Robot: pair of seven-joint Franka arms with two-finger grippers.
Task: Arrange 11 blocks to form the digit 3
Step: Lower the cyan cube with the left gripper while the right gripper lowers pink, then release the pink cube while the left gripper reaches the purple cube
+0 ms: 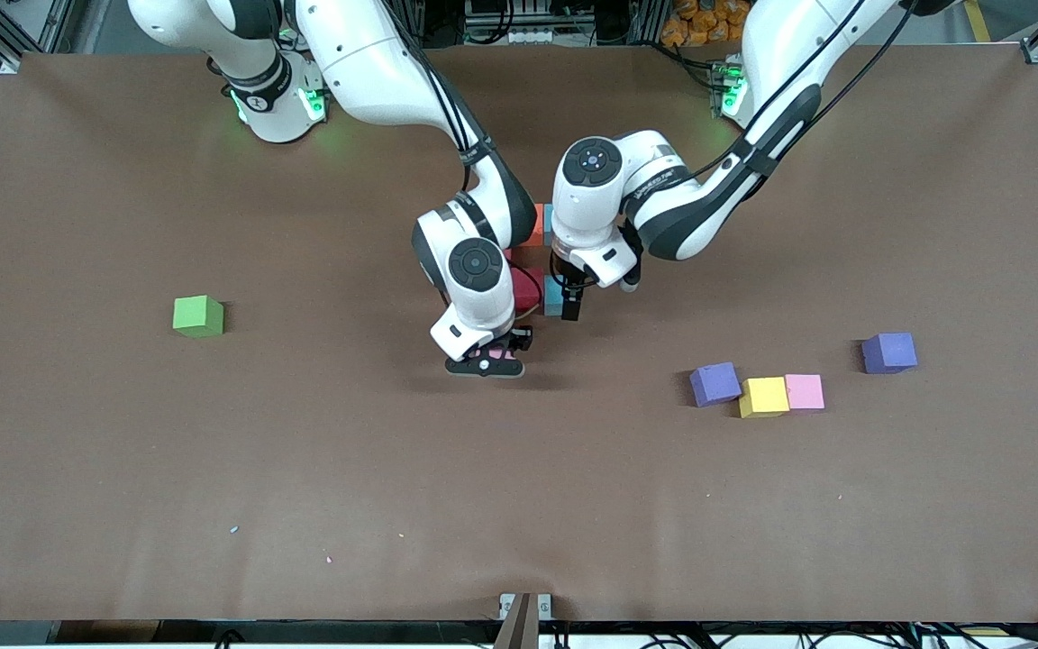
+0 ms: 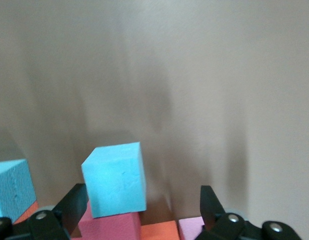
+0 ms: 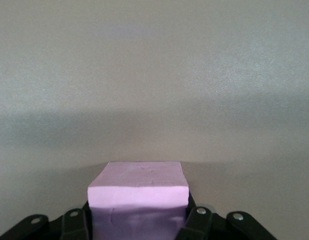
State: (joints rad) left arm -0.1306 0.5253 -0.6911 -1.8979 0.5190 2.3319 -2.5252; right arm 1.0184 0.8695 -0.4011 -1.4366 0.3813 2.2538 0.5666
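Observation:
A partial block figure lies at the table's middle, mostly hidden by the arms: an orange block, a dark red block and two light blue blocks. My left gripper is open and empty above one light blue block; its own view also shows dark red, orange and pink blocks. My right gripper is shut on a pink block, low over the table beside the figure.
Loose blocks lie toward the left arm's end: a purple, a yellow and a pink touching in a row, and another purple apart. A single green cube sits toward the right arm's end.

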